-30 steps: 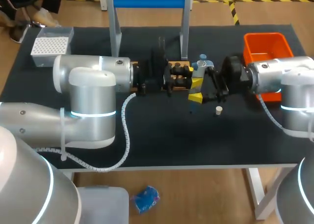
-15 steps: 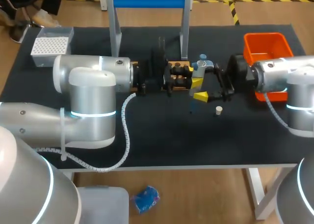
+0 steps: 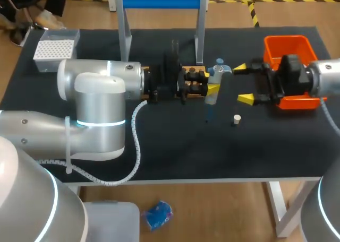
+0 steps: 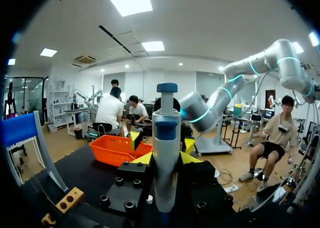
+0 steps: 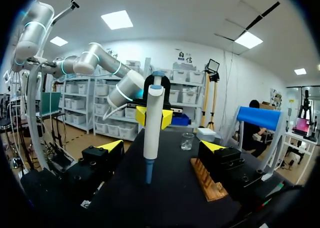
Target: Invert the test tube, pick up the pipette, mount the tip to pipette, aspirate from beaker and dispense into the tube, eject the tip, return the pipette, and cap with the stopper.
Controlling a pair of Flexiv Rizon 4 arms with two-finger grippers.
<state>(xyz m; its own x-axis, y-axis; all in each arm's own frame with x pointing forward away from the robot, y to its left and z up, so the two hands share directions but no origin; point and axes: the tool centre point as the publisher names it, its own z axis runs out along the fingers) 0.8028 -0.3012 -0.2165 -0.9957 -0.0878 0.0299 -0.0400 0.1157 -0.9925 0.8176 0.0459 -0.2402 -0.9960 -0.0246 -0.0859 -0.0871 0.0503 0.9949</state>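
Head view first: the left gripper sits just above the middle of the black table, fingers clamped on the white pipette with the blue plunger cap. At 3 o'clock from it the right gripper stands clear, yellow tips spread wide, nothing between them. Behind it, at the table's 2 o'clock corner, is the orange plastic bin. The small white stopper lies on the cloth at 5 o'clock from the pipette. The white tip box is at the 10 o'clock corner.

Over to the left wrist view: the pipette stands upright, pinched between the left gripper's own yellow tips from both sides. Beyond it show the right gripper's fingertips, with the bin further out, and the stopper low beside the pipette's shaft.

Right wrist view now: the right gripper is splayed, holding nothing. Dead ahead, at its 12 o'clock, the pipette hangs upright in the left gripper. A clear glass beaker waits further back on the table. A wooden rack lies just inside the right-hand finger.
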